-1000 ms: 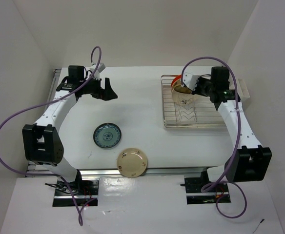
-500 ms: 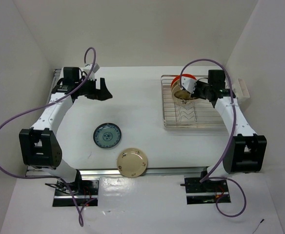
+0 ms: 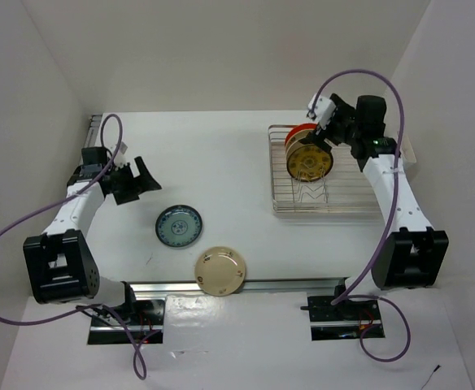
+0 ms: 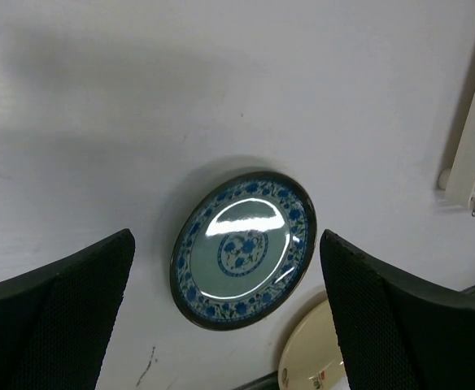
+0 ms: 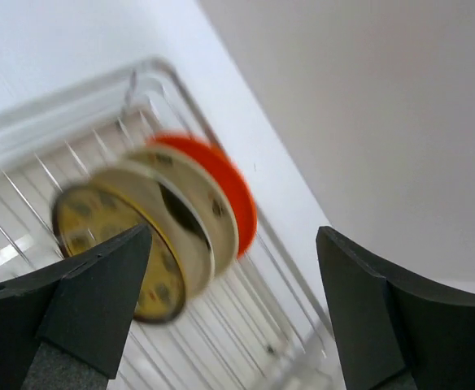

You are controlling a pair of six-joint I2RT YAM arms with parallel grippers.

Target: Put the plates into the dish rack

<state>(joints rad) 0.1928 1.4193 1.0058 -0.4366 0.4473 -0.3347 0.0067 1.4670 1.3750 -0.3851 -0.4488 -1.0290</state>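
I am holding my right gripper (image 5: 233, 236) spread wide above the orange-red plate (image 3: 302, 130) and gold-patterned plate (image 3: 309, 162) standing on edge in the dish rack (image 3: 339, 201), and my left gripper (image 3: 144, 177) equally spread near the blue plate (image 3: 178, 225) lying on the table (image 3: 221, 162).

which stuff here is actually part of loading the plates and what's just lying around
Job: dish rack; orange-red plate and gold-patterned plate standing in it; blue plate and cream plate flat on the table.
Lying about: white bracket beside the rack; purple cables.
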